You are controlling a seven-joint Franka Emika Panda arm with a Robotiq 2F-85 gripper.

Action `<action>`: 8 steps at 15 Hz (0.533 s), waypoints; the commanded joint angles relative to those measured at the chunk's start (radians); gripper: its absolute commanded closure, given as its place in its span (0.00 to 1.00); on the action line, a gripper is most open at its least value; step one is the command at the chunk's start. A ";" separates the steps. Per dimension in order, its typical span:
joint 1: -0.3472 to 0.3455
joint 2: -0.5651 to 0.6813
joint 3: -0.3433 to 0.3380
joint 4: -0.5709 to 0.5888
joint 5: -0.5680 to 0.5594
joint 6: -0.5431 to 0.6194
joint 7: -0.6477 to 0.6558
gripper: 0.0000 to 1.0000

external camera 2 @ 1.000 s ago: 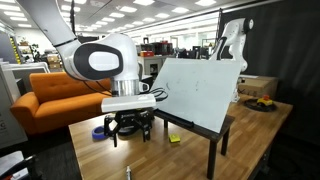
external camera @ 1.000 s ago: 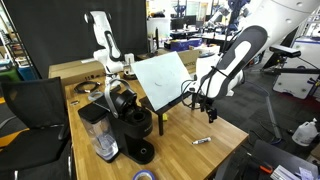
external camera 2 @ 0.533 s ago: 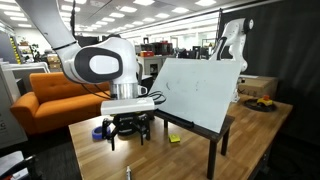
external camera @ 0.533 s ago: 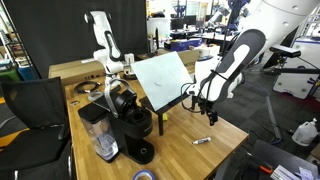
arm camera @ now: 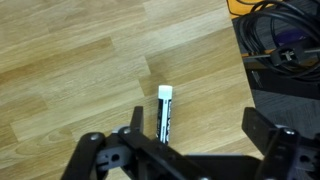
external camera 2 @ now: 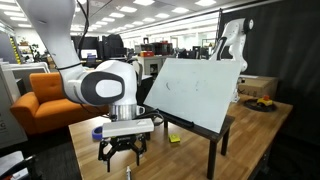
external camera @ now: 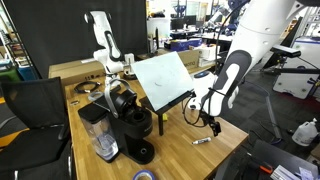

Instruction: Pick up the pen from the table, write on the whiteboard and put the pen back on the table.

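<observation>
Light-brown wooden butcher-block table [external camera: 178, 152] bears small dark marker pen with whitish end [arm camera: 166, 112], lying flat close to near edge. Black robot gripper [arm camera: 193, 128] hovers just above pen, jaws spread wide, gripping nothing. Tilted white rectangular whiteboard on black stand [external camera 2: 195, 90] stands farther back, apart from gripper.
</observation>
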 commanded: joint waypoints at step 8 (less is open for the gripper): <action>-0.050 0.155 0.001 0.021 -0.049 0.243 0.014 0.00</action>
